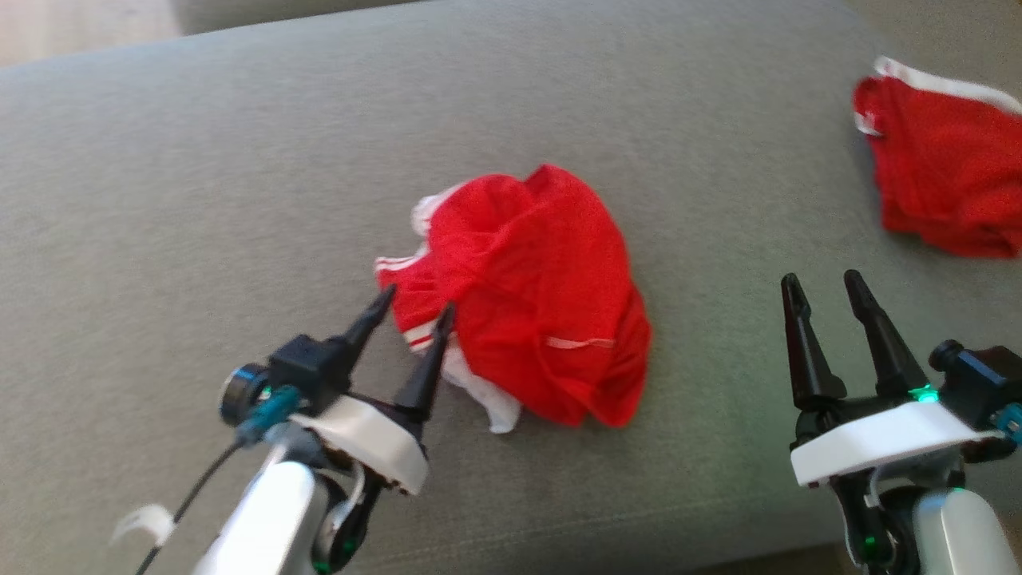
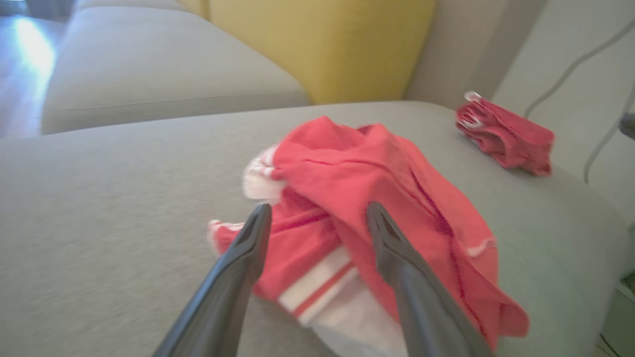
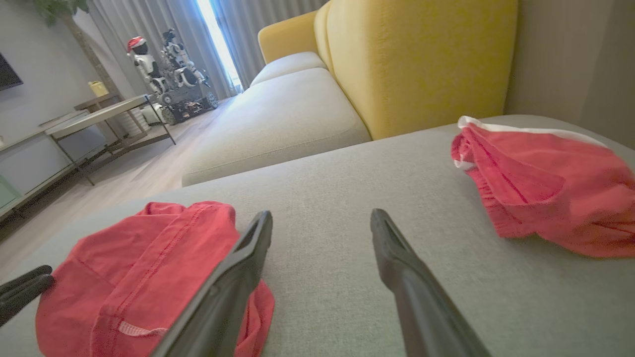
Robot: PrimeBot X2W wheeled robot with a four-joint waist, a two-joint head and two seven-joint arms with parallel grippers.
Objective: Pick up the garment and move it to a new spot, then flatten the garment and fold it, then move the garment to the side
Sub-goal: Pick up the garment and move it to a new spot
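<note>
I am holding my left gripper (image 1: 420, 299) with its two dark fingers spread apart, gripping nothing, their tips reaching over the near left edge of the red garment (image 1: 543, 303). The garment is lying crumpled in a heap around the middle of the grey cushion (image 1: 239, 160), with white trim and striped banding showing along its left and near sides. I cannot tell whether my fingertips are touching the cloth or hovering just above it. My right gripper (image 1: 821, 278) is hanging open too, empty, over bare cushion to the right of the garment and well apart from it. A second red garment (image 1: 942, 184) with a white edge is sitting bunched at the far right of the cushion. A yellow backrest (image 2: 347, 44) is rising beyond the cushion in my left wrist view.
</note>
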